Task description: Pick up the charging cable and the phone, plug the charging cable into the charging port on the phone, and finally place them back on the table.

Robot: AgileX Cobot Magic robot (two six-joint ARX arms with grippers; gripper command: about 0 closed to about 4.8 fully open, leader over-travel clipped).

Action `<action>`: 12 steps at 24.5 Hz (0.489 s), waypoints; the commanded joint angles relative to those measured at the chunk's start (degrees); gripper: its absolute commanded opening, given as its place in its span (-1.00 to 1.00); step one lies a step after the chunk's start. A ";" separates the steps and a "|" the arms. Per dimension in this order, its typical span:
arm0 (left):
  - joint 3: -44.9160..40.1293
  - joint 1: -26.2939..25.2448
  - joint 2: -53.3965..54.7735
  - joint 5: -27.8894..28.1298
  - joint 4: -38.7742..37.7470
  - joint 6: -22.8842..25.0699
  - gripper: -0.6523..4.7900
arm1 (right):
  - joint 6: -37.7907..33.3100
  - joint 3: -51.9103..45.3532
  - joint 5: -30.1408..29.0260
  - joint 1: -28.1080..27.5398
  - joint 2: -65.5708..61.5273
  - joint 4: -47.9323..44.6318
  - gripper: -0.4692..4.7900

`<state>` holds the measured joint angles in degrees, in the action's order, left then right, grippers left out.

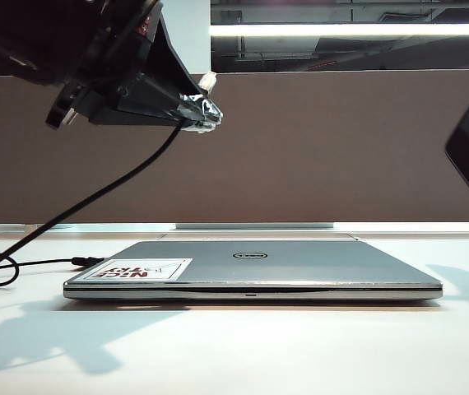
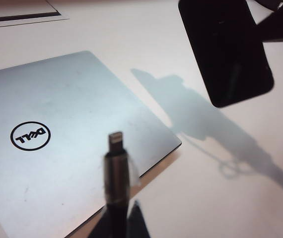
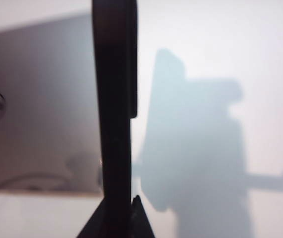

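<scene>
White worktop (image 1: 243,346), matte, strong shadows. Brown-grey fabric divider (image 1: 317,148) along the far edge, ceiling strip light above it. Closed silver Dell laptop (image 1: 251,267) sits centre, sticker on its near-left corner. A second thin black cord (image 1: 20,265) with a black plug lies on the worktop left of the laptop.

Left gripper (image 1: 206,111) is up high on the left, jaws clamped on the charging cable (image 2: 116,173) just behind the plug. Silver plug tip sticks out past the jaws, over the laptop lid; black cord droops down-left to the worktop.

Right gripper (image 3: 116,218) is raised at the right, jaws clamped on the phone (image 2: 226,49). Glossy black slab, rounded corners, held in the air, well apart from the plug.
</scene>
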<state>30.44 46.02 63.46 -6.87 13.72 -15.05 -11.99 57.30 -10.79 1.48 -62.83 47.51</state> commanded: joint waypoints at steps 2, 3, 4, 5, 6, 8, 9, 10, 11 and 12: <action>0.20 -0.04 -0.24 -0.02 0.55 0.07 -0.78 | 3.10 1.46 2.93 3.30 -2.78 5.62 -0.85; 0.20 -0.04 -0.24 -0.02 0.55 0.07 -0.78 | 3.10 1.51 3.85 4.52 -3.48 5.86 -0.85; 0.20 -0.04 -0.24 -0.02 0.55 0.07 -0.78 | 3.08 1.60 5.64 6.56 -4.52 6.38 -0.85; 0.20 -0.04 -0.24 -0.02 0.55 0.07 -0.78 | 3.08 1.73 6.73 7.82 -5.44 6.69 -0.85; 0.20 -0.04 -0.24 -0.02 0.55 0.07 -0.78 | 3.08 1.75 8.00 9.40 -6.73 7.39 -0.85; 0.20 -0.04 -0.24 -0.02 0.55 0.07 -0.78 | 3.10 1.75 8.33 10.97 -9.14 9.20 -0.85; 0.20 -0.04 -0.24 -0.02 0.55 0.07 -0.78 | 3.10 1.75 8.46 11.47 -10.03 9.92 -0.85; 0.20 -0.04 -0.24 -0.02 0.55 0.07 -0.78 | 3.13 1.75 9.03 11.91 -11.43 11.02 -0.85; 0.20 -0.04 -0.24 -0.02 0.55 0.07 -0.78 | 3.17 1.75 9.55 12.11 -12.17 11.45 -0.85; 0.20 -0.04 -0.24 -0.02 0.55 0.07 -0.78 | 3.28 1.73 9.62 12.13 -13.33 11.89 -0.85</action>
<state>30.44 46.02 63.46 -6.87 13.74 -15.05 -8.95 58.41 -1.54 13.67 -75.88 59.55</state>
